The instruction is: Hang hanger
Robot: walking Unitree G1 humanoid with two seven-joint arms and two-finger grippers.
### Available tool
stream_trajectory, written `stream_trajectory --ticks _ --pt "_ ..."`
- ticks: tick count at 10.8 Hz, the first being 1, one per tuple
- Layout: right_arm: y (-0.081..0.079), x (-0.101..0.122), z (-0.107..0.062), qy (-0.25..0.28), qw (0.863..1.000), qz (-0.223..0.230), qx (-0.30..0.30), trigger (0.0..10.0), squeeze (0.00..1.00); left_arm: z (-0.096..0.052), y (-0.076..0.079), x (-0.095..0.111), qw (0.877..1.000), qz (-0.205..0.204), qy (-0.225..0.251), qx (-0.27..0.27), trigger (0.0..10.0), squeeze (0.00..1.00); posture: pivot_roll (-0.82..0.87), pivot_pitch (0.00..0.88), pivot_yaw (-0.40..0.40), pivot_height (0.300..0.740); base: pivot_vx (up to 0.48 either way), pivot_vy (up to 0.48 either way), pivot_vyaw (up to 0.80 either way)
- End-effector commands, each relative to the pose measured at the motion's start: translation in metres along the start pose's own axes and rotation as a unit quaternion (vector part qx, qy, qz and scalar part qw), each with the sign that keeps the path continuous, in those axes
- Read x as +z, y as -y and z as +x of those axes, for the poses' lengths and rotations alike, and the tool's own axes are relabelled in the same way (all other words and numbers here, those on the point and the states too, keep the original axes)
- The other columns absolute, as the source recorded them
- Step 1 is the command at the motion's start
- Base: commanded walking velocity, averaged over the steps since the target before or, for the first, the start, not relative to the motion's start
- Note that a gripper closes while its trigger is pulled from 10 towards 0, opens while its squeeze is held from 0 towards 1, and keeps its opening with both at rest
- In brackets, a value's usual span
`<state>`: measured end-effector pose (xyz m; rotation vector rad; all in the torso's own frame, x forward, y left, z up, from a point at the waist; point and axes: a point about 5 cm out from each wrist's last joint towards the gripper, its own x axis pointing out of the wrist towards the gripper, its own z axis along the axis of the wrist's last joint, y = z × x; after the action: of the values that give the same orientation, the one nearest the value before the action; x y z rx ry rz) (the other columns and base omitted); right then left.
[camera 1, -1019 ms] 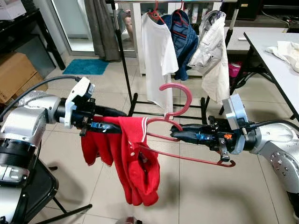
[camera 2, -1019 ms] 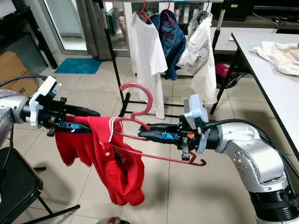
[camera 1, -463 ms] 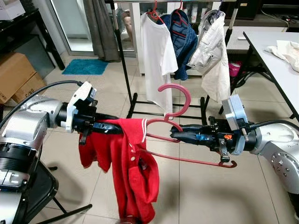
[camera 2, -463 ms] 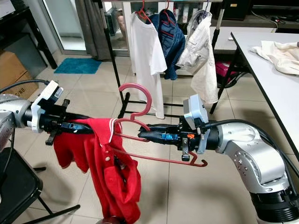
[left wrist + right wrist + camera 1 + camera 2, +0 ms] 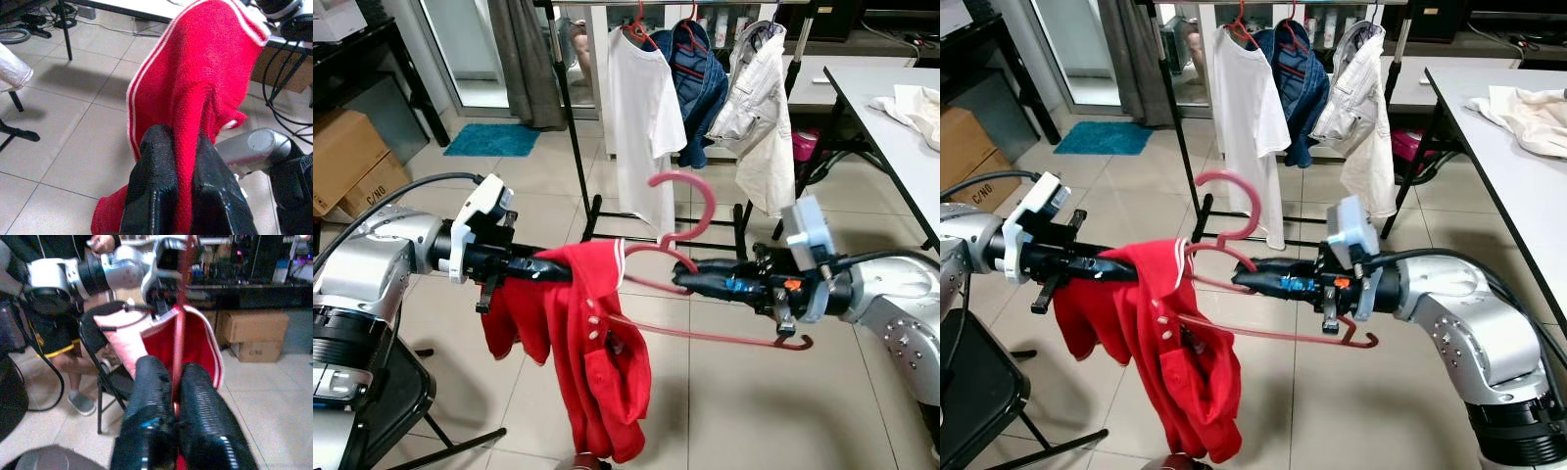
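Note:
A red plastic hanger [image 5: 680, 211] is held out in front of me, hook pointing up, its bar [image 5: 724, 336] slanting to the right. My right gripper [image 5: 683, 282] is shut on the hanger's neck; its fingers [image 5: 195, 421] pinch the red stem [image 5: 179, 347]. A red garment with white trim [image 5: 592, 343] hangs partly on the hanger's left arm. My left gripper [image 5: 548, 267] is shut on the garment's collar edge, the cloth [image 5: 205, 98] pinched between its fingers [image 5: 156, 186]. The clothes rack [image 5: 570, 108] stands beyond.
On the rack hang a white T-shirt [image 5: 644, 117], a blue denim jacket [image 5: 700, 78] and a pale jacket [image 5: 759, 108]. A white table [image 5: 896, 117] with a cloth lies at right. A black folding chair [image 5: 382, 392] stands at lower left, boxes [image 5: 347, 157] at left. A person [image 5: 58, 333] stands behind.
The left gripper has pulled the garment's collar slightly further along the hanger arm, and the hanging cloth has swung and bunched. The right gripper holds the hanger nearly still.

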<state>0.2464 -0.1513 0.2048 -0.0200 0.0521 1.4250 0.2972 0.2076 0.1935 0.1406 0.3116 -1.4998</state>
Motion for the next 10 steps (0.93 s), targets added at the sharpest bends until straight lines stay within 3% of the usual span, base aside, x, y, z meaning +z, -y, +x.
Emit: stream_trajectory --ticks 1,3,5,7,9,10 --pt "-0.002 0.004 0.002 0.011 1.000 -0.004 0.005 10.0 1.00 -0.005 0.000 0.005 1.000 0.006 0.019 0.016 0.0 0.00 -0.10 0.000 0.105 0.740 0.000 0.000 0.00" --pt "-0.002 0.001 -0.002 0.015 1.000 -0.002 -0.018 10.0 1.00 -0.009 0.003 0.002 0.999 -0.004 0.026 0.026 0.0 0.00 -0.10 0.000 0.113 0.740 0.000 0.000 0.00" --pt "0.013 0.005 -0.015 0.036 0.994 -0.024 -0.105 10.0 1.00 -0.013 -0.004 -0.006 0.997 -0.003 0.015 0.075 0.0 0.00 -0.10 0.000 0.115 0.740 0.000 0.000 0.00" --pt "0.020 0.017 -0.032 0.088 0.981 -0.023 -0.171 10.0 1.00 -0.011 -0.016 -0.012 0.988 0.025 -0.001 0.149 0.0 0.00 -0.11 0.000 0.120 0.740 0.000 0.000 0.00" --pt "0.012 0.016 -0.033 0.087 0.983 -0.014 -0.163 10.0 1.00 -0.007 -0.024 -0.006 0.982 0.048 0.011 0.183 0.0 0.00 -0.11 0.000 0.119 0.740 0.000 0.000 0.00" --pt "-0.011 -0.006 -0.018 0.025 0.994 0.001 -0.107 10.0 1.00 -0.004 -0.028 0.006 0.980 0.057 0.044 0.186 0.0 0.00 -0.11 0.000 0.121 0.740 0.000 0.000 0.00"
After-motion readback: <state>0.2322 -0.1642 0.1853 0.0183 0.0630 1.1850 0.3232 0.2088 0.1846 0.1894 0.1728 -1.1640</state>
